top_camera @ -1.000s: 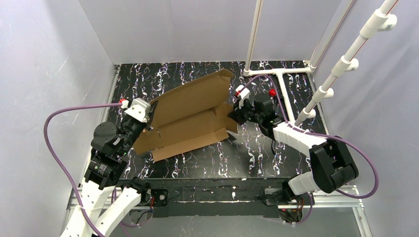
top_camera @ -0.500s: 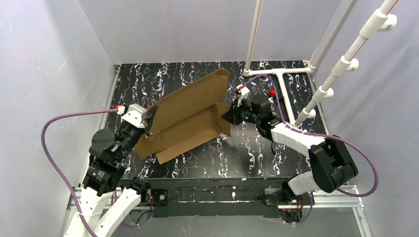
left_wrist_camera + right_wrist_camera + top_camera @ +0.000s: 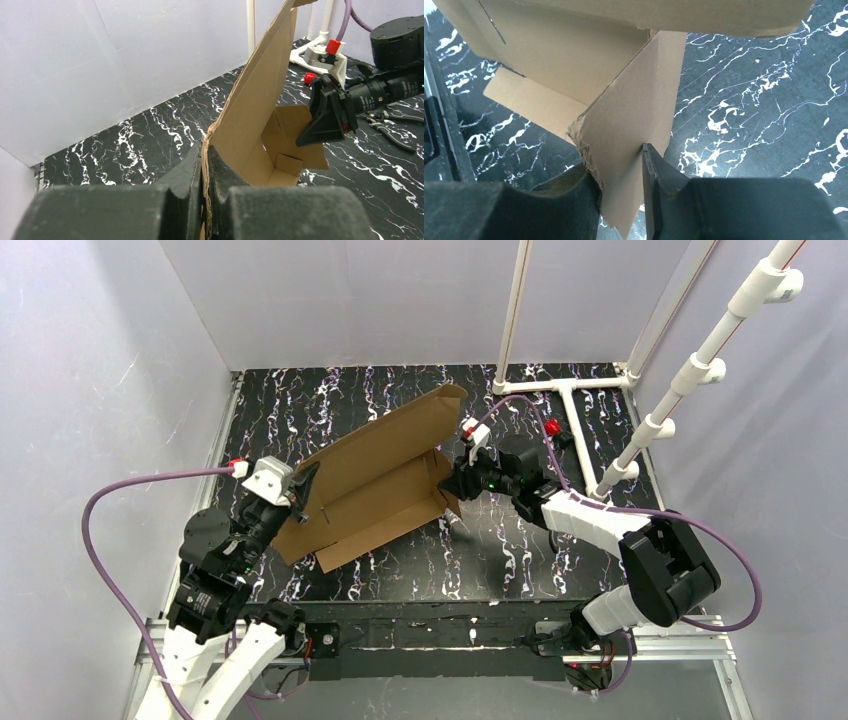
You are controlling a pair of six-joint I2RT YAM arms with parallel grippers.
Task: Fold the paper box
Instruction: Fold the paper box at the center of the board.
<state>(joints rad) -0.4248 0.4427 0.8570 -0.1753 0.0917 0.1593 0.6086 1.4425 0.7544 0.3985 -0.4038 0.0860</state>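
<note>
A: Where is the paper box [image 3: 375, 480]?

B: It lies slanted near the middle of the table [image 3: 520, 550], only half formed. The left gripper [image 3: 206, 165] is clamped on its left edge. The right gripper [image 3: 621, 160] has its jaws apart around the end flap [image 3: 634, 110].

A: What could go wrong?

B: The flap is not held, so it may spring outward. A hard pull by the left arm could also crease the tall panel [image 3: 255, 100].
</note>
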